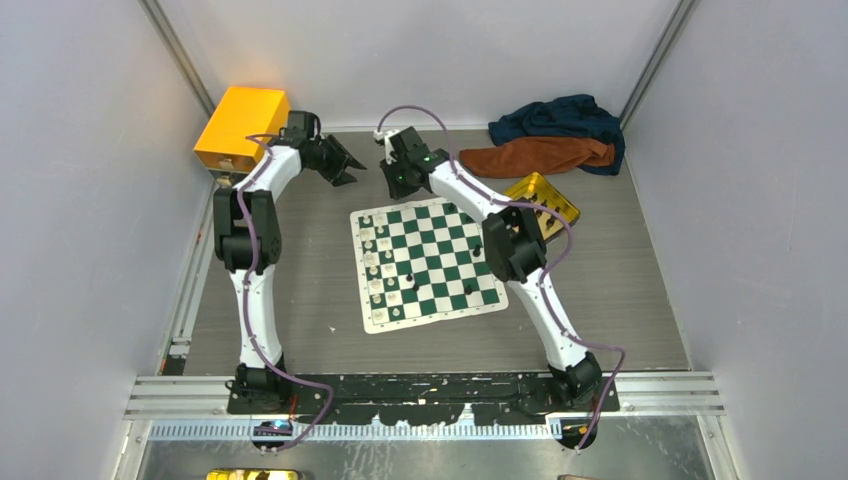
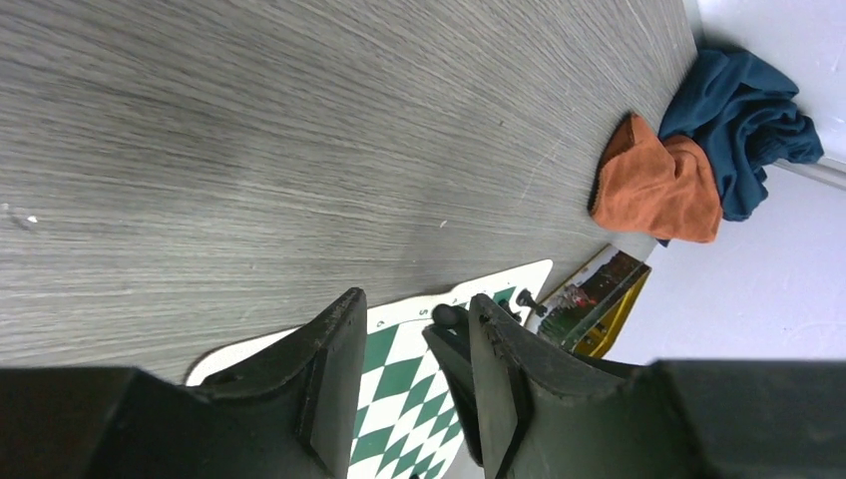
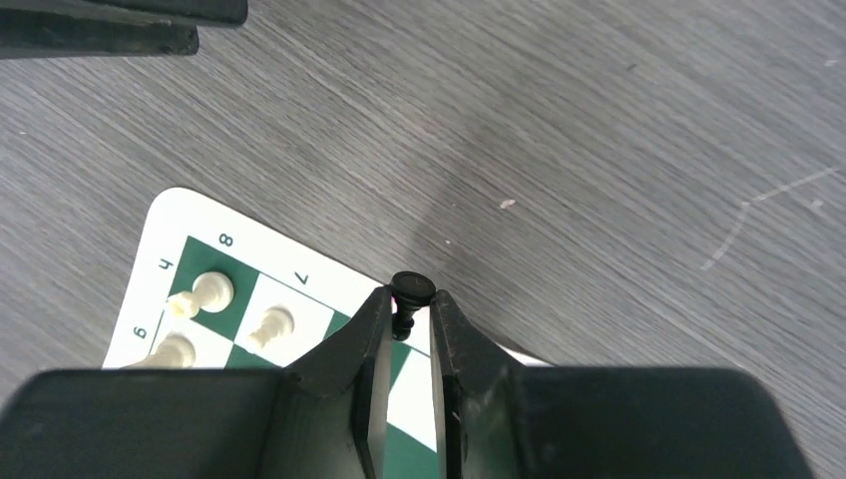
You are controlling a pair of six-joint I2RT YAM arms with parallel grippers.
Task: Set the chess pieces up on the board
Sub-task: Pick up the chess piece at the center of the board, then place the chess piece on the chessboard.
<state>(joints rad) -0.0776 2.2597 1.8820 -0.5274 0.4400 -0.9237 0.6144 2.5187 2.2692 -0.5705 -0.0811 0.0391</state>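
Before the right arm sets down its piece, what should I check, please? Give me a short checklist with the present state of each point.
1. The right gripper is shut on the black pawn: ok.
2. The pawn is above a square of the chessboard: not ok, it hangs at the far border.
3. The pawn is upright in the grip: cannot tell.
4. The cream-white pieces are apart from that gripper: ok.
5. The left gripper is open, empty and off the chessboard: ok.

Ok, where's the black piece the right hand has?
In the right wrist view the black piece is pinched in the right hand, over the board's far edge, just right of the corner's cream pieces.
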